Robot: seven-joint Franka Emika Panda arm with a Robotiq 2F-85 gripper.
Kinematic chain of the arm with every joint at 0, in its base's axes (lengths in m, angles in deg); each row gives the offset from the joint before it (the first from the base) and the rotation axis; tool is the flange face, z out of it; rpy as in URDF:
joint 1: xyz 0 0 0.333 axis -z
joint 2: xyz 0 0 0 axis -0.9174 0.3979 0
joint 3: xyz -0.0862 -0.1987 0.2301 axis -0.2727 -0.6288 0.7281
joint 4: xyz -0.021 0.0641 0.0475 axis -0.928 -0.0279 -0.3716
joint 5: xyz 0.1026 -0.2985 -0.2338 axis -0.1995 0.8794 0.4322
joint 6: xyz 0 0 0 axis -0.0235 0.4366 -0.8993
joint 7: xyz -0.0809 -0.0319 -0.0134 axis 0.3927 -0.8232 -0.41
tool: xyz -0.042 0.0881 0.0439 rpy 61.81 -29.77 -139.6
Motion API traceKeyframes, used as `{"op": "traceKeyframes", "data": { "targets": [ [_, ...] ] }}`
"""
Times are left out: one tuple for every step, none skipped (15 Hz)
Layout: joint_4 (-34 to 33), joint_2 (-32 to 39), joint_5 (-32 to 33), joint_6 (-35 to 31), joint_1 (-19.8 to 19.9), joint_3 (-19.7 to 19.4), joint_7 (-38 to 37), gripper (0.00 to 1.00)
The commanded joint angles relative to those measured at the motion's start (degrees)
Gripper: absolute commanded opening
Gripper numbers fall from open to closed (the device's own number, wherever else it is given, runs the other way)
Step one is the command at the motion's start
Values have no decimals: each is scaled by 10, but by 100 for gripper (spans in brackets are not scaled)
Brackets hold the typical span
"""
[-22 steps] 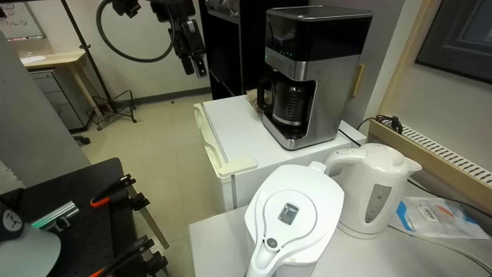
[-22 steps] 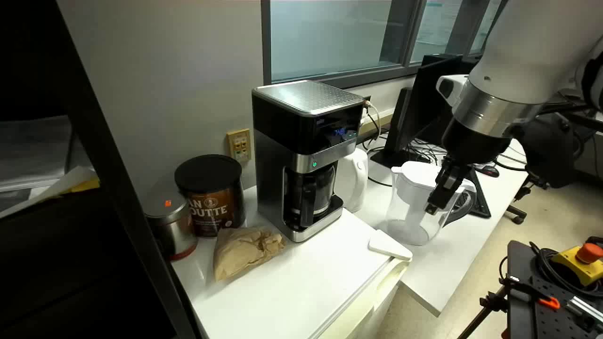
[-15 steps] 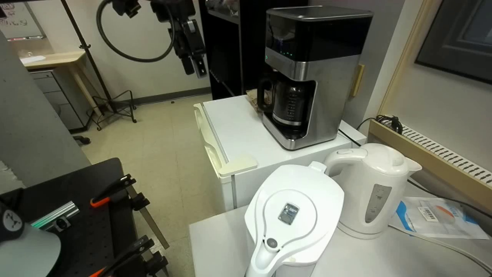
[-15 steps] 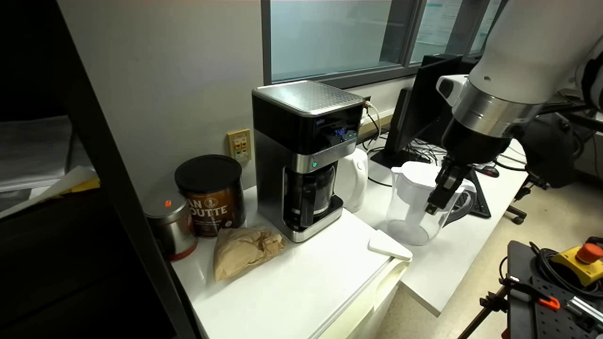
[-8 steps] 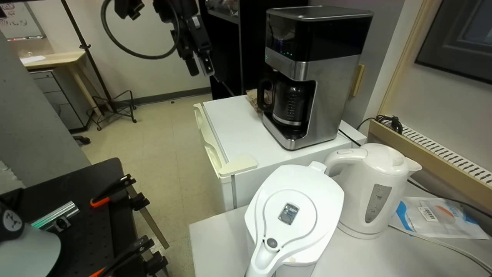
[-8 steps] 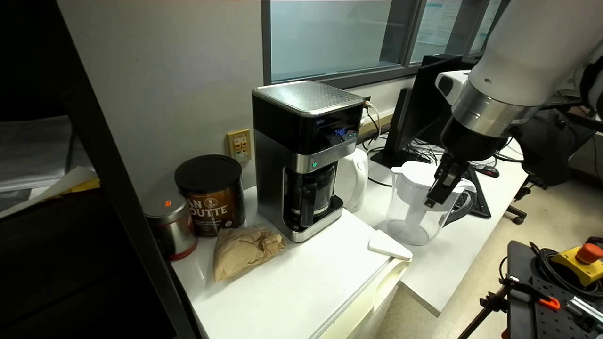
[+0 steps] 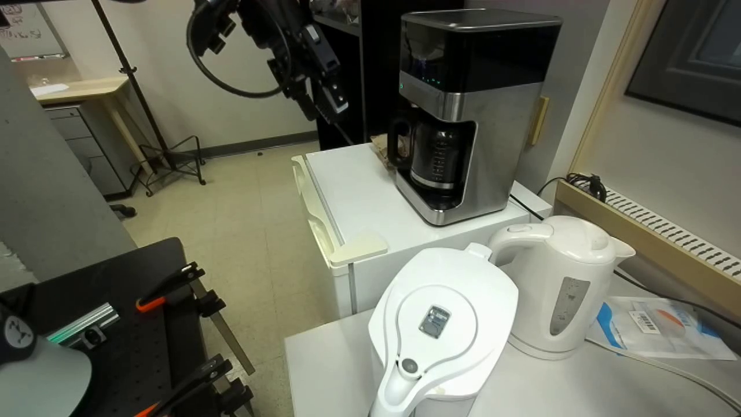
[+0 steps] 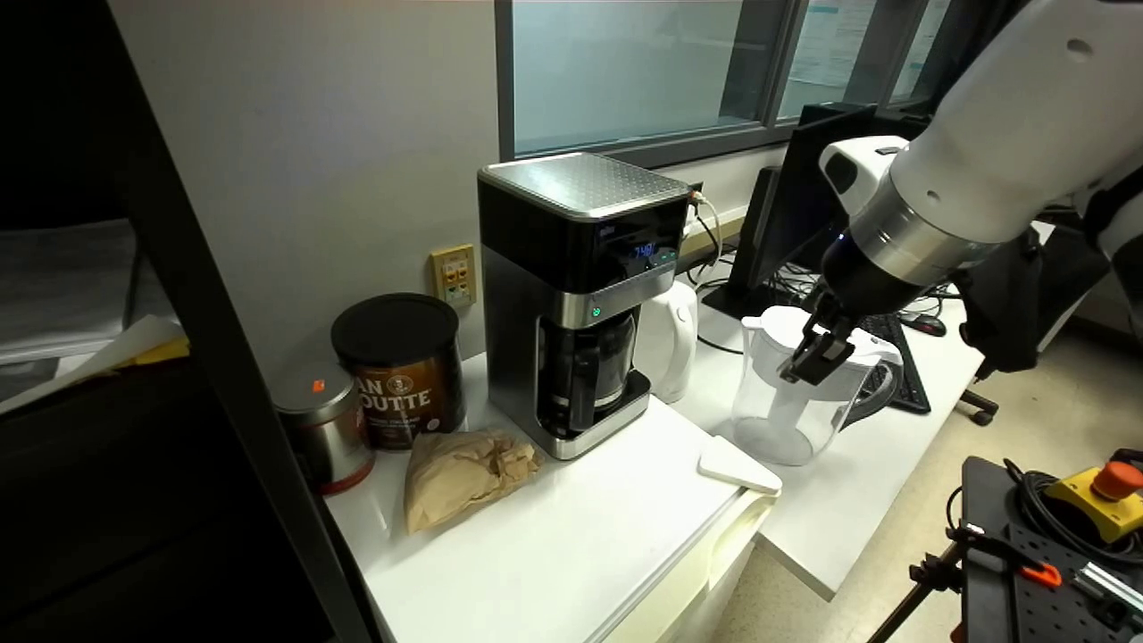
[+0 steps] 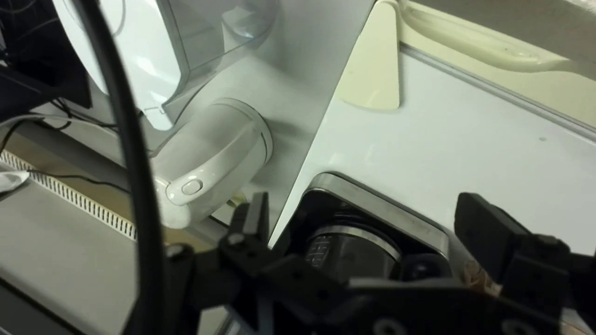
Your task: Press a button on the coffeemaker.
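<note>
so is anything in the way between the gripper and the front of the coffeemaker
Nothing visible is: both exterior views show an open gap between the gripper and the coffeemaker. In the wrist view, the kettle and pitcher stand off to the left. The carafe handle juts out in front, but below the lit panel.

Arm: white, smooth, with a silver metal band. Gripper: black, angular; round screws visible. Cable: thick, black, curved.
</note>
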Motion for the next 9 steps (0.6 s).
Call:
{"op": "traceKeyframes", "data": {
  "targets": [
    [14, 6, 85, -58, 13, -1, -31, 100],
    [16, 7, 106, -67, 16, -2, -39, 100],
    [18, 8, 127, -75, 17, -4, -47, 75],
    [18, 9, 146, -81, 18, -5, -54, 74],
    [18, 10, 167, -86, 20, -7, -66, 67],
    [17, 12, 184, -89, 20, -9, -76, 60],
    [16, 13, 206, -92, 21, -10, -91, 53],
    [15, 14, 225, -94, 20, -12, -103, 43],
    [14, 15, 244, -94, 19, -14, -119, 37]
  ]
}}
